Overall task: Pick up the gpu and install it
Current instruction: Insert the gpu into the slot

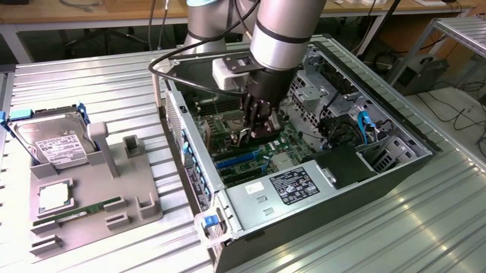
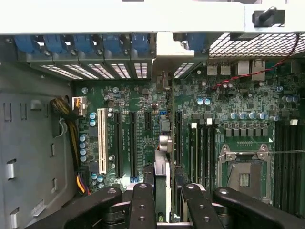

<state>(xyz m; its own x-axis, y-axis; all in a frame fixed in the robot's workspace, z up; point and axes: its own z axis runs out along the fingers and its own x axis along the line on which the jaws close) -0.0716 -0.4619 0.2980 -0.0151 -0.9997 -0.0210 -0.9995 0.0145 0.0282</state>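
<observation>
Install step in hand. Black-fingered gripper [image 2: 164, 202] down inside open grey tower computer case [image 1: 395, 165], jaws closed narrow on thin flat green gpu card [image 2: 163, 157], held edge-on over green motherboard [image 2: 228, 105]. Pale metal bracket [image 2: 174, 50] up at rear slot openings. Next, judging: align card edge with long black slot [image 2: 177, 138], press straight down.

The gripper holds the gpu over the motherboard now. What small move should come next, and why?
Probably a slow, straight push down. The gripper holds the gpu on edge inside the open case, its bracket end near the rear slot covers, apparently in line with a motherboard slot.
</observation>
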